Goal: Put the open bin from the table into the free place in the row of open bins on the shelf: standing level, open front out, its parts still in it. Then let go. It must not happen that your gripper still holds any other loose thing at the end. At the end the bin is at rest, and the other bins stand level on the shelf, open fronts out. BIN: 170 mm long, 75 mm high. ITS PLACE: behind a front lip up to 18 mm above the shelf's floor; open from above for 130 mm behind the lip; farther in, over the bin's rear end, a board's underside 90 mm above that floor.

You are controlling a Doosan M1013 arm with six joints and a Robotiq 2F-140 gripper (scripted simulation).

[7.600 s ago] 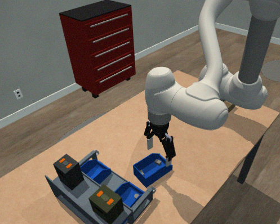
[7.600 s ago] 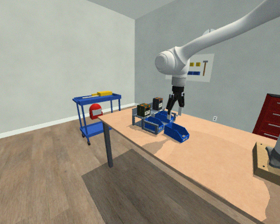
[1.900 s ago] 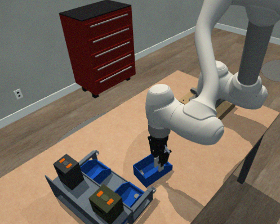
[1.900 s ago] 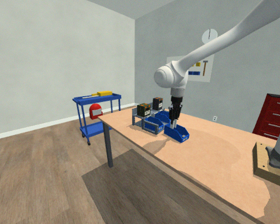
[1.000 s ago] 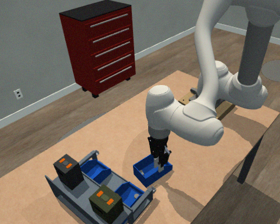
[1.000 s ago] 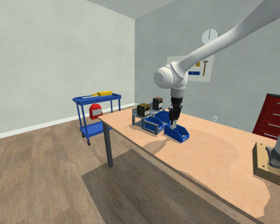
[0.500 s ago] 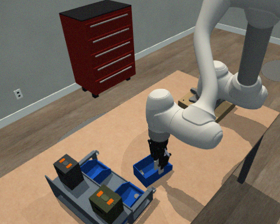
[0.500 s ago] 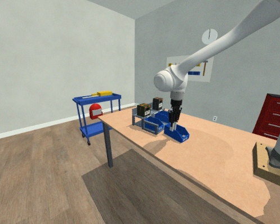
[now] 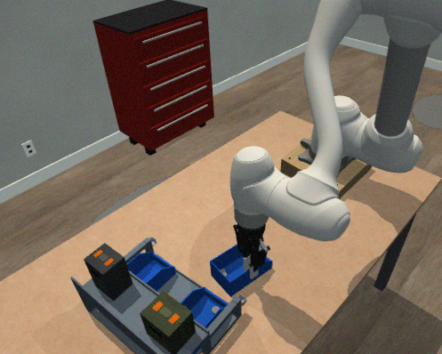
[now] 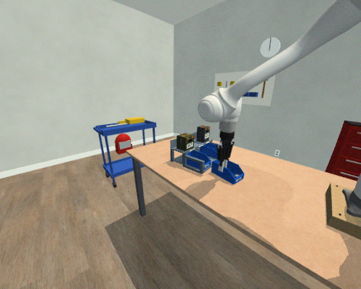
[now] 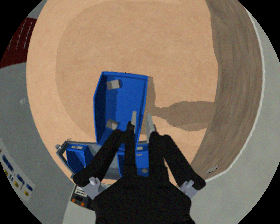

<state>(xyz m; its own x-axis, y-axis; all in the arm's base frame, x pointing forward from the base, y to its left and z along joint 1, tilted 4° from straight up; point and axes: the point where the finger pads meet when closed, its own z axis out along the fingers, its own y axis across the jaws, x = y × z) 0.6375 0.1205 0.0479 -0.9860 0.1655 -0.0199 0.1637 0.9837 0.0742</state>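
Observation:
The blue open bin (image 9: 221, 278) (image 10: 223, 175) (image 11: 125, 97) stands level on the table, its low front toward the robot base. Small grey parts (image 11: 114, 84) lie in it. My gripper (image 9: 250, 268) (image 10: 223, 168) (image 11: 140, 117) points down, its slightly open fingers on both sides of one long side wall of the bin. A gap shows between the fingertips, and no grip on the wall is visible. The grey shelf (image 9: 136, 304) holds a left bin (image 9: 150, 272) (image 10: 209, 149) and a right bin (image 9: 204, 307) (image 10: 197, 162), both level, with the free place between them.
A black box (image 9: 109, 276) (image 10: 203, 134) and an olive box (image 9: 168, 322) (image 10: 185, 142) stand on the shelf's upper board, behind the row. Raised shelf end frames with hooked tops flank the row. The robot's base stands on a wooden block (image 10: 341, 214) at the far side of the table.

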